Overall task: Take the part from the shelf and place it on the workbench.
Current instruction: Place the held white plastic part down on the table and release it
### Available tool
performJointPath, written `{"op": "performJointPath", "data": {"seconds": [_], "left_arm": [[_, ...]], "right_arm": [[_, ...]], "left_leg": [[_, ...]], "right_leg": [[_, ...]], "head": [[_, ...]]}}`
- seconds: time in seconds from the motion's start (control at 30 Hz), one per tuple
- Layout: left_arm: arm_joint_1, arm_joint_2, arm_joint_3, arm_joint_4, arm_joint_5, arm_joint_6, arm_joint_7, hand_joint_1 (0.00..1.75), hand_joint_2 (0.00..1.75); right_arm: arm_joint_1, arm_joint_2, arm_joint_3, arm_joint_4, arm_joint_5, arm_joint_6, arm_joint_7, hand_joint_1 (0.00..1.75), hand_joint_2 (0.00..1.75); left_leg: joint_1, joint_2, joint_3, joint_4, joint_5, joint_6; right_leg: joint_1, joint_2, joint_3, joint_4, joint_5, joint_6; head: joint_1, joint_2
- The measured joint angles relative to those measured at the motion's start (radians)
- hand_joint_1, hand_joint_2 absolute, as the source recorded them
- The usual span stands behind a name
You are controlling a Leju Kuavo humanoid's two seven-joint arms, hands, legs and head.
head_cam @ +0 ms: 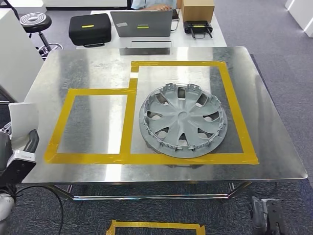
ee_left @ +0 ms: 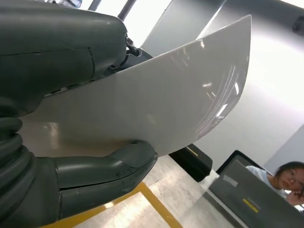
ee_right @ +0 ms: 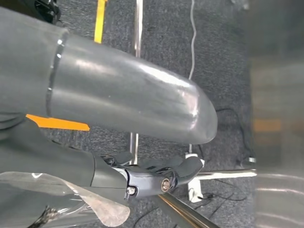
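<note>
The left hand (ee_left: 71, 142) grips a white panel (ee_left: 154, 109) with the thick grey thumb below and the darker fingers (ee_left: 64, 52) above, so the sheet is clamped between them. The panel is a thin, glossy, smoothly curved piece with a rounded corner and soft reflections along its far edge (its surface is plain, with no holes or ribs in sight). In the head view the same left hand (head_cam: 23, 147) sits at the near left corner of the tabletop (head_cam: 265, 127), the white panel (head_cam: 23, 122) standing up out of it, beside the edge and just outside the yellow tape outline (head_cam: 127, 117). That tape marks two joined rectangles on the shiny metal tabletop: a smaller one on the left, bare inside, and a larger one on the right holding a silver hubcap (head_cam: 182, 120), which lies flat with its spokes facing up. Beyond the far edge stand a black case (head_cam: 89, 28), a grey laptop (head_cam: 142, 24) and a cardboard box (head_cam: 197, 10). The right hand (ee_right: 143, 142) hangs low over grey carpet and metal table legs, fingers loosely extended and holding nothing.
</note>
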Motion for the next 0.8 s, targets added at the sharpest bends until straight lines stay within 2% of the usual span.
{"op": "performJointPath", "data": {"seconds": [0.2, 0.43, 0.6, 0.8], "left_arm": [[-0.117, 0.037, -0.021, 0.132, -0.030, -0.069, 0.012, 1.75, 1.75], [-0.267, 0.032, -0.132, 0.317, -0.051, -0.083, 0.014, 1.75, 1.75], [-0.318, 0.024, -0.201, 0.409, -0.069, -0.079, 0.004, 1.75, 1.75], [-0.358, 0.019, -0.270, 0.467, -0.105, -0.080, -0.001, 1.75, 1.75]], "right_arm": [[-0.066, -0.020, 0.008, 0.165, 0.075, -0.011, 0.000, 0.00, 0.00], [-0.163, -0.057, 0.055, 0.418, 0.126, -0.059, 0.017, 0.00, 0.00], [-0.200, -0.083, 0.077, 0.559, 0.138, -0.081, 0.014, 0.00, 0.00], [-0.220, -0.118, 0.095, 0.639, 0.165, -0.109, 0.023, 0.00, 0.00]], "left_leg": [[0.000, 0.000, 0.000, 0.000, 0.001, 0.000], [0.000, 0.000, 0.000, 0.001, 0.002, 0.001], [-0.001, 0.000, 0.000, 0.001, 0.002, 0.001], [-0.001, 0.000, -0.001, 0.001, 0.001, 0.001]], "right_leg": [[0.000, 0.000, 0.000, 0.000, 0.001, 0.000], [0.000, 0.001, 0.000, 0.000, 0.002, 0.001], [0.000, 0.001, 0.000, 0.000, 0.002, 0.001], [-0.001, 0.001, -0.001, 0.000, 0.002, 0.001]], "head": [[0.000, 0.000], [0.000, 0.000], [0.000, 0.000], [0.000, 0.000]]}}
